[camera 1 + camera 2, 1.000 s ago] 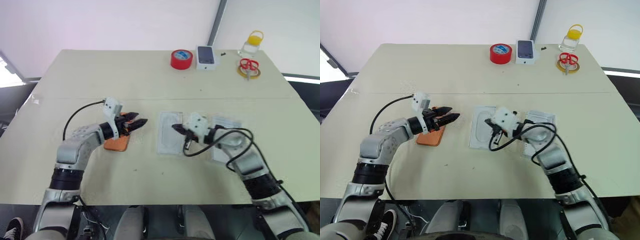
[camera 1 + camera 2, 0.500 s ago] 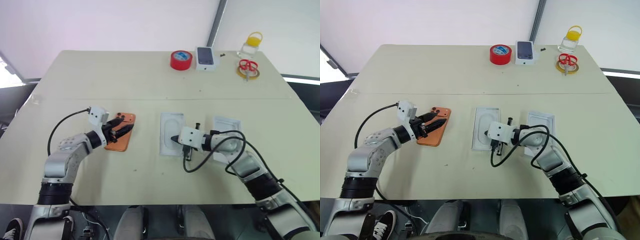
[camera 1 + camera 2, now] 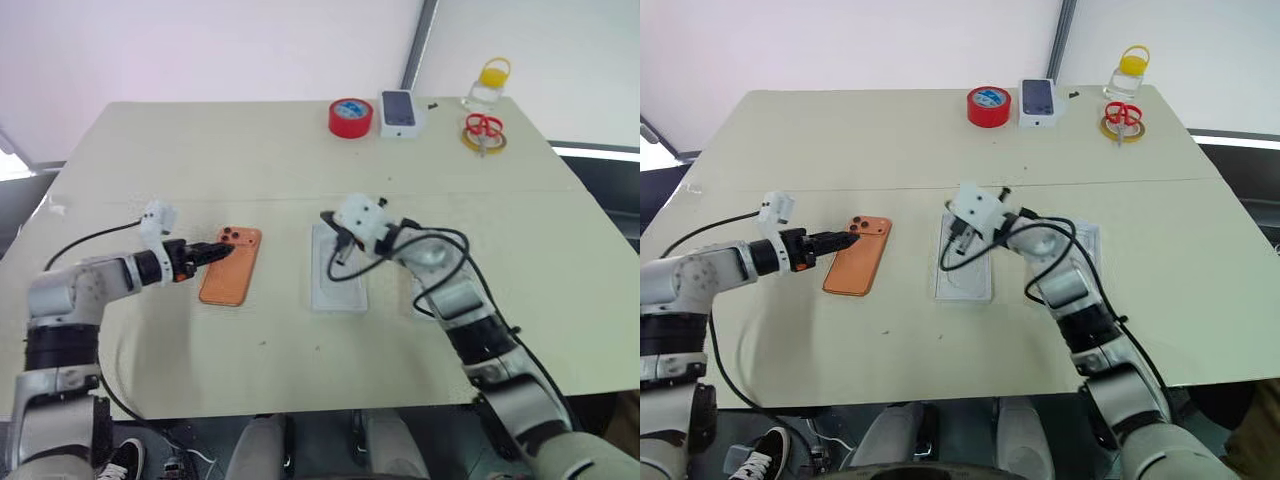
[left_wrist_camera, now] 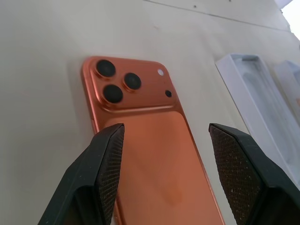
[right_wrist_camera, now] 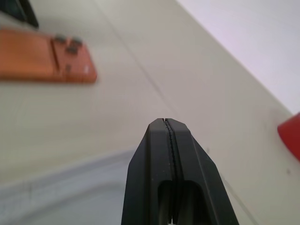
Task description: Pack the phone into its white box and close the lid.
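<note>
A: How many phones lie on the pale beige table (image 3: 250, 160)?

B: One: a slim orange smartphone (image 3: 231, 267) lying back up; there's also a white box with a phone pictured on it just beside the single red tape roll (image 3: 349, 117)

A: White trays?

B: Two: one flat white insert (image 3: 338, 272) near the orange smartphone, and one tray mostly hidden by the right arm. One pair of red-handled scissors (image 3: 482, 128) and one yellow-capped clear bottle (image 3: 486, 85) sit beyond the tape roll

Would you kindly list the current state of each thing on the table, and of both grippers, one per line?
Orange slim phone: flat on the table, camera side up, unpacked.
Flat white insert with an oval recess: lying flat, nothing in it.
White tray: mostly hidden by the right arm.
Red tape roll: lying flat.
Dark-screened phone box: lying flat.
Left gripper: open, fingers straddling the phone.
Right gripper: shut, empty.
</note>
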